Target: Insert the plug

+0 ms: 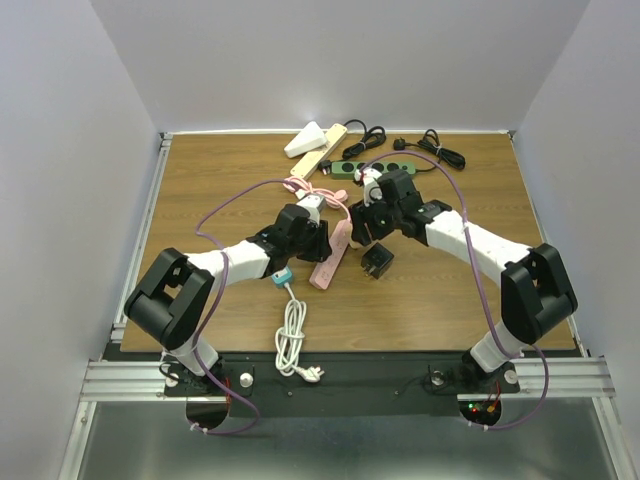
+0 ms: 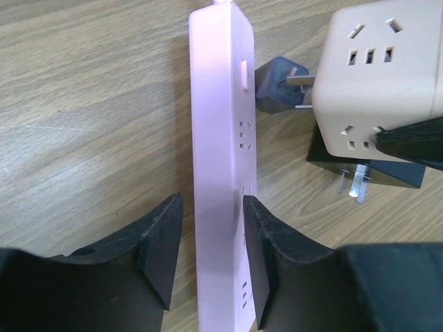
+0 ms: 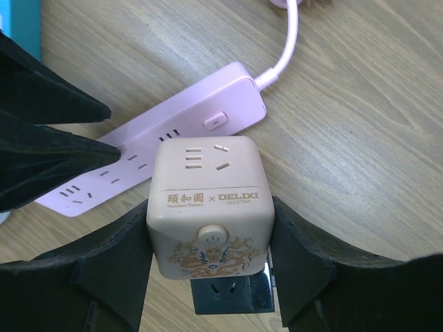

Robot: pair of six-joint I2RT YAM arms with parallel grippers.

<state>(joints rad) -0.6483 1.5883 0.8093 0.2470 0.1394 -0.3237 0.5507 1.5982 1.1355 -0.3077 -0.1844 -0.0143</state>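
Note:
A pink power strip (image 1: 333, 258) lies on the wooden table; it also shows in the left wrist view (image 2: 218, 124) and the right wrist view (image 3: 173, 124). My left gripper (image 1: 322, 238) (image 2: 213, 200) is partly open over it. One finger (image 2: 259, 242) rests on the strip's top face. The other finger (image 2: 163, 242) stands just off its edge. My right gripper (image 1: 365, 228) (image 3: 211, 207) is shut on a beige cube socket (image 3: 208, 180) (image 2: 374, 76). The cube's metal prongs (image 2: 356, 185) hang free above a black cube adapter (image 2: 391, 173) (image 3: 235, 297), just right of the strip.
A dark blue-grey plug (image 2: 277, 83) lies between strip and cube. The strip's pink cord (image 1: 315, 190) coils behind. A teal adapter (image 1: 283, 277) with a white cable (image 1: 291, 340) lies at the front. A green strip (image 1: 370, 168), a cream strip (image 1: 325, 150) and black cables (image 1: 440, 150) lie at the back.

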